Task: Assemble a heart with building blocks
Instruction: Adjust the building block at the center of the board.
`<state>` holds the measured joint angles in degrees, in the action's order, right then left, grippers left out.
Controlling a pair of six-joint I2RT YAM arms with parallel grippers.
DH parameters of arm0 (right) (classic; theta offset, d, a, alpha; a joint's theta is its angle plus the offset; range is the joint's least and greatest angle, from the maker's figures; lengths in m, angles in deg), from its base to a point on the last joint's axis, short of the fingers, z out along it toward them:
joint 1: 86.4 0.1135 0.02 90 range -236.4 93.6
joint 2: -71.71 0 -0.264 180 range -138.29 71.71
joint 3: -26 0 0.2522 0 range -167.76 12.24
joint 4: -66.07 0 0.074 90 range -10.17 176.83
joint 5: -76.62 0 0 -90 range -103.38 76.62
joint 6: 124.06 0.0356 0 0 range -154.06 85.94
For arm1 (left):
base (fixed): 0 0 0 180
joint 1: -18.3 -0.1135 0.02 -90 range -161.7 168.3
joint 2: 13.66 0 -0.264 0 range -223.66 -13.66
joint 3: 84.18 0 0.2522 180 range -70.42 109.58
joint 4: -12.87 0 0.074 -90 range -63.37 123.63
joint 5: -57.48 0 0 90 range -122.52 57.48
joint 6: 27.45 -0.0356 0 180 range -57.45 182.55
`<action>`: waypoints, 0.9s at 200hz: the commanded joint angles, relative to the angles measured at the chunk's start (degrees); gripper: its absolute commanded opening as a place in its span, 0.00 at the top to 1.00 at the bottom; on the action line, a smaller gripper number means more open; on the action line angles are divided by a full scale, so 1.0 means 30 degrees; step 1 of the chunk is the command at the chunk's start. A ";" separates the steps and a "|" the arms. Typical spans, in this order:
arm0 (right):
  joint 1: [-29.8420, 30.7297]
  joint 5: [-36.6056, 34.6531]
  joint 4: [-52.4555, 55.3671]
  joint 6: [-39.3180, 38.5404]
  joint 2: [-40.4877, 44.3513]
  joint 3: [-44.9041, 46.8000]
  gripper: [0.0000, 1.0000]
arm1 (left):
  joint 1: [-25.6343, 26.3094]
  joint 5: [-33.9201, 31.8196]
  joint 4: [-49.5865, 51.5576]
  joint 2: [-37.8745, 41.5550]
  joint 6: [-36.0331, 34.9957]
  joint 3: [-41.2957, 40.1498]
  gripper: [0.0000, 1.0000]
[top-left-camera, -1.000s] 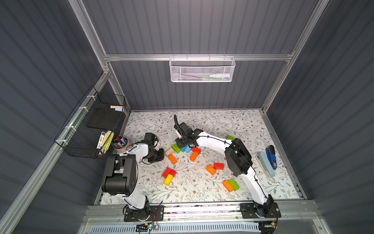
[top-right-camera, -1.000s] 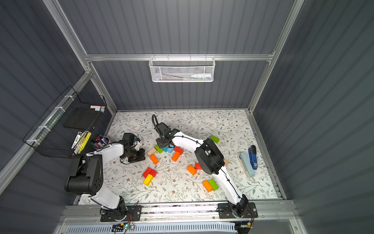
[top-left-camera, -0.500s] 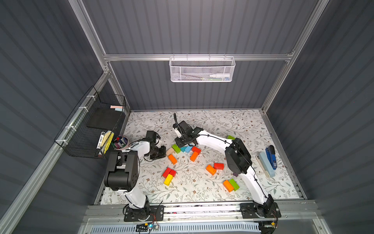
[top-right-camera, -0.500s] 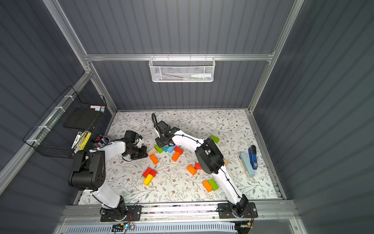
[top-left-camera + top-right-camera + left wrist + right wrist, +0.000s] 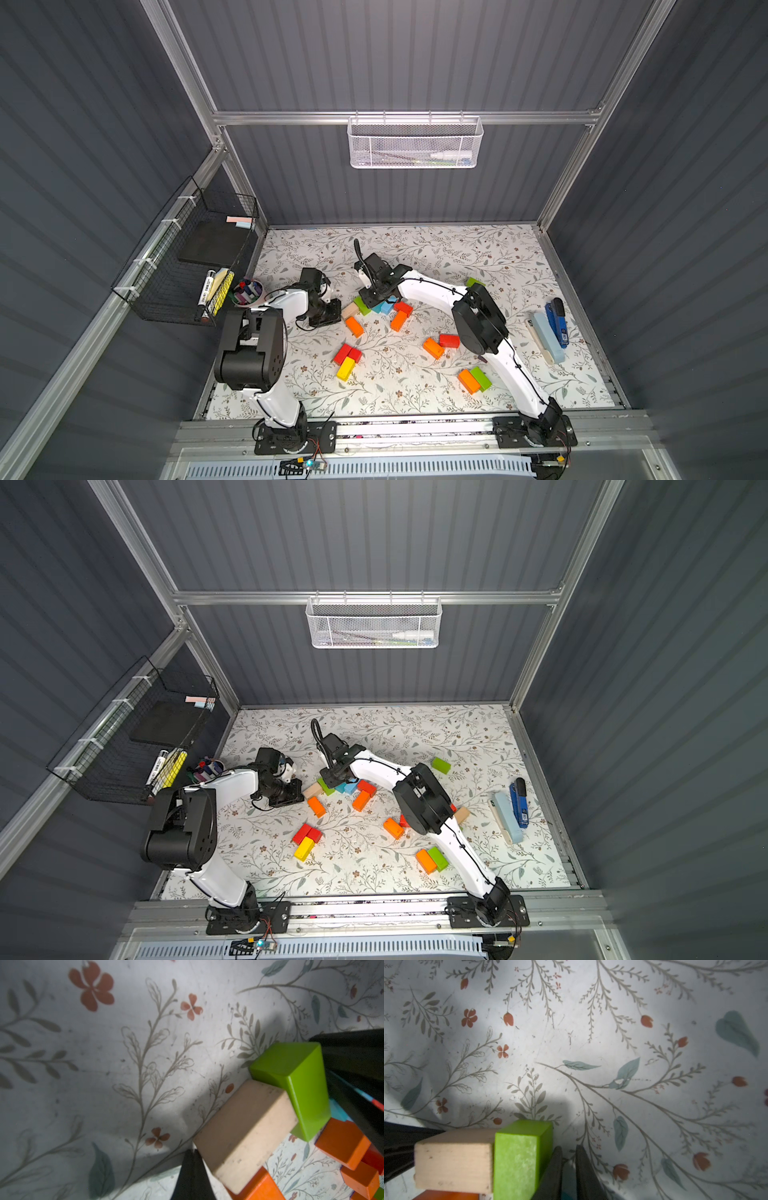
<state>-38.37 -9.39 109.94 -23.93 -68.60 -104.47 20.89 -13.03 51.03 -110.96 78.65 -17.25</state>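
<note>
Now the left tool point(image 5: 191, 1160), shut and empty, has edged against the tan block point(image 5: 245, 1132) abutting the green block point(image 5: 299, 1076). The right tool point(image 5: 569, 1154), barely parted beyond the green block, has an unclear hold. Judging by this, the heart's row is being squeezed tight.

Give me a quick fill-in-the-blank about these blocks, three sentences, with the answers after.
1. The tan block in the left wrist view lies against a ___ block.
2. In both top views the yellow block touches a ___ block.
3. The stapler is coloured ___.
Answers: green; red; blue.
</note>
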 commanded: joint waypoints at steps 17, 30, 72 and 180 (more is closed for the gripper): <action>-0.0040 -0.0641 0.0437 -0.0511 0.0686 -0.0155 0.83 | 0.0103 -0.0391 0.1060 0.0295 -0.0389 0.0328 0.99; -0.0042 -0.0843 0.0100 -0.0826 0.1216 0.0248 0.82 | 0.0103 -0.0772 0.1293 0.0563 -0.0441 0.0345 0.99; -0.0029 -0.1005 0.0352 -0.1437 0.2735 0.0862 0.83 | -0.0152 -0.1621 0.1751 0.1567 -0.0034 0.0296 0.98; 0.2923 0.0289 -0.1708 -0.0933 0.6586 0.7266 0.52 | -0.3002 -0.2385 0.0567 0.6635 -0.0737 0.0544 0.70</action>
<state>-31.92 -7.56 105.59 -26.50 -48.47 -83.22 11.84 -17.23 54.25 -96.08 77.14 -16.53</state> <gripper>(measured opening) 0.450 0.275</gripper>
